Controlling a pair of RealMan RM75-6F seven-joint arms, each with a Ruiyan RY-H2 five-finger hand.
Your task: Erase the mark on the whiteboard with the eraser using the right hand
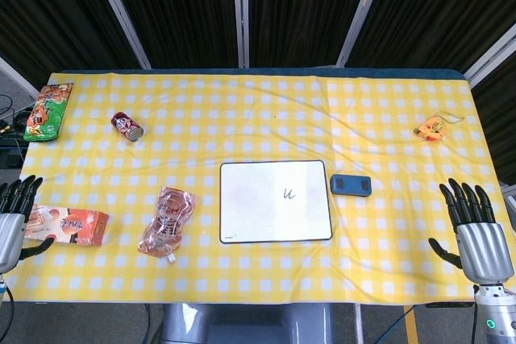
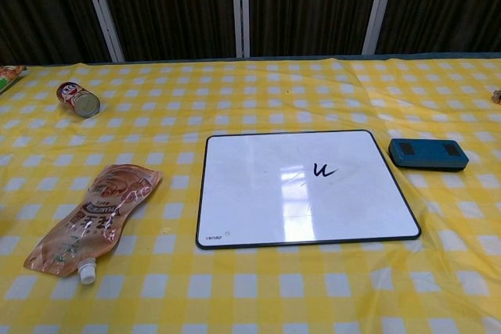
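While mark [image 2: 323, 170] remains, eraser [image 2: 428, 153] lies flat, long axis left-right.

On my counter [image 1: 266, 114] I see a tipped soda can [image 1: 127, 126], a green snack bag [image 1: 48, 110], an orange packet [image 1: 68, 225], a spouted pouch [image 1: 168, 221] and an orange tape measure [image 1: 431, 129].

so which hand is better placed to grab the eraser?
Right. The eraser lies just right of the whiteboard, on the right robot hand's side; the left robot hand sits across the table.
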